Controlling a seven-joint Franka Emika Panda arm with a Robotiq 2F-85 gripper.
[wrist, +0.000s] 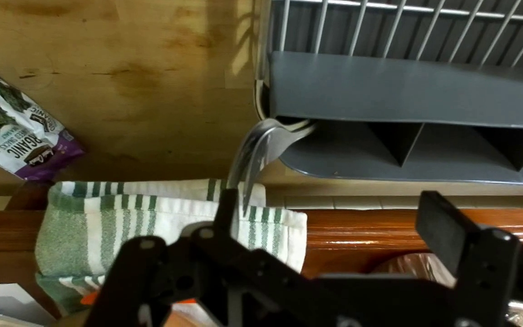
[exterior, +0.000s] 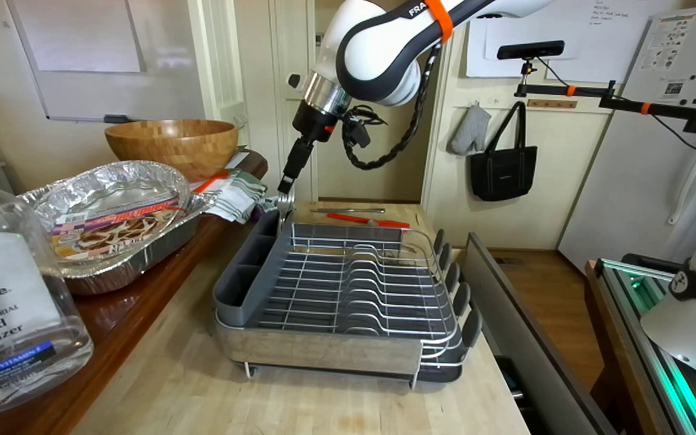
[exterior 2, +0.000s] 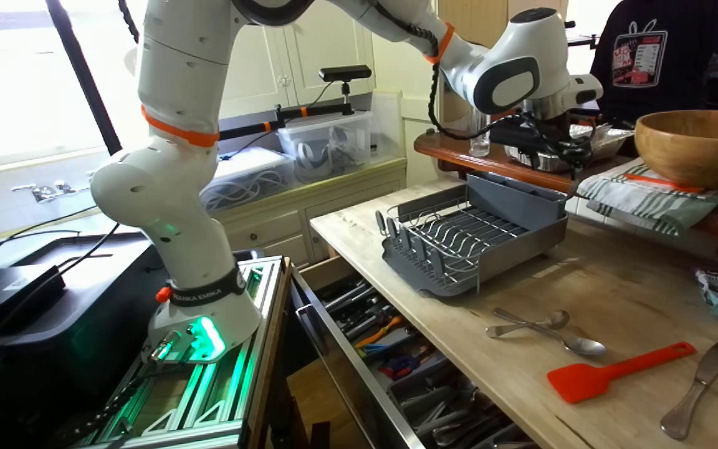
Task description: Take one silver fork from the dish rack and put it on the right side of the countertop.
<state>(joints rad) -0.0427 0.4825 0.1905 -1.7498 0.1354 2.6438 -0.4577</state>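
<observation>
Currently: end effector [wrist: 328, 211] spread wide | forks [wrist: 273, 143] close, contact unclear | towel [wrist: 143, 209], foil tray [exterior: 130, 266], bowl [exterior: 173, 148] along ledge [wrist: 357, 234]

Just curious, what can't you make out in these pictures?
Forks: lower ends hidden by the cutlery holder in an exterior view.
End effector: one finger overlaps a fork in the wrist view, so contact is unclear.
Bottle label: partly cut off by the left edge in an exterior view.
Handwriting: too small to read in an exterior view.

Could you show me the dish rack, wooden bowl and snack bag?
Dish rack [exterior: 324, 350], in an exterior view: its near side.
Wooden bowl [exterior: 173, 152], in an exterior view: its outer wall.
Snack bag [wrist: 20, 129], in the wrist view: its printed face.
</observation>
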